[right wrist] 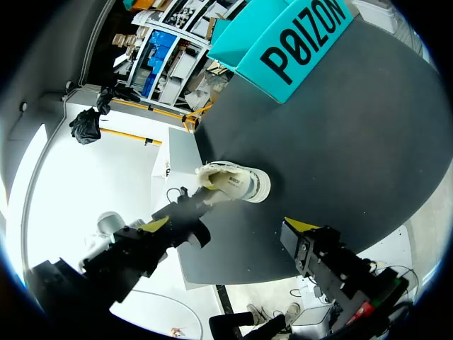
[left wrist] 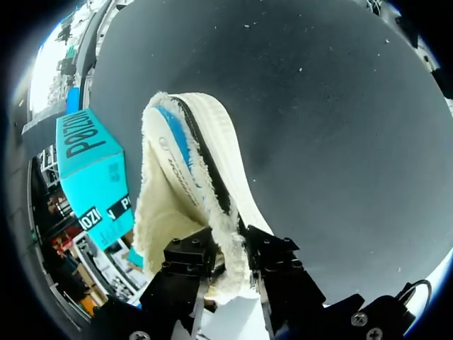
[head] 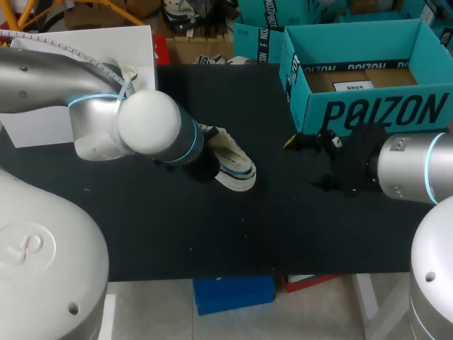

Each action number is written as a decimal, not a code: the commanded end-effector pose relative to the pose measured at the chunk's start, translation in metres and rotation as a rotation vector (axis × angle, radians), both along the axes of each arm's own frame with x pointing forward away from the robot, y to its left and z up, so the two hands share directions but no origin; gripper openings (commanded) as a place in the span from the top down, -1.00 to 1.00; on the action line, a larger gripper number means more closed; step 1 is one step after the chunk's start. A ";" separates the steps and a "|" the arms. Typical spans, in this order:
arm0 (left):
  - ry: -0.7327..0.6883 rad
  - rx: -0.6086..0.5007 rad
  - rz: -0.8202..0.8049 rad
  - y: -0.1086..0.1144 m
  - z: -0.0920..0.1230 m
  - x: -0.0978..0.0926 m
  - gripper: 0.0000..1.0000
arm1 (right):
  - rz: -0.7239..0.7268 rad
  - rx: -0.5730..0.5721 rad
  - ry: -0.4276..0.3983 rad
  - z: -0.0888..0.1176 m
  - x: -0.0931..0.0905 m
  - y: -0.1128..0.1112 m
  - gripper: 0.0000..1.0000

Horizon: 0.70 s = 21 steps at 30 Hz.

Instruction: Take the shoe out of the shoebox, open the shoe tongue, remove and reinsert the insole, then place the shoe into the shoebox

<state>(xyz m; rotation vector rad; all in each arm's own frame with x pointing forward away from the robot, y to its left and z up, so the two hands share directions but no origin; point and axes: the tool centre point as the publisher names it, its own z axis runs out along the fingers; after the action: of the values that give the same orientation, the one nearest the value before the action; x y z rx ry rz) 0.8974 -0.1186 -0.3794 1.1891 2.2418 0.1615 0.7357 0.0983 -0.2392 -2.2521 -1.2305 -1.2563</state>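
The dark surface (head: 141, 234) ran in a broad open stretch from its near edge up to the shoe, and a further stretch separated the shoe from the box. The teal shoebox (head: 368, 110) stood open-topped at the far right corner, with the right tool (right wrist: 230, 225) just in front of its front wall, fingers apart and holding nothing. The white shoe (head: 237, 170) was outside the box near the middle of the surface, its fleecy collar clamped between the fingers of the left tool (left wrist: 228, 262).
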 end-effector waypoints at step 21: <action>-0.166 -0.301 -0.496 -0.028 0.074 -0.005 1.00 | 0.022 0.020 0.016 -0.001 -0.002 -0.006 -1.00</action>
<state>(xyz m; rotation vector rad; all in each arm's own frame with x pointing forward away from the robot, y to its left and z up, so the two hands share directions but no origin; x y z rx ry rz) 0.8866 -0.1571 -0.3056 1.3799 1.7546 -0.0876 0.7357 0.0982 -0.2392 -2.2522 -1.2305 -1.2563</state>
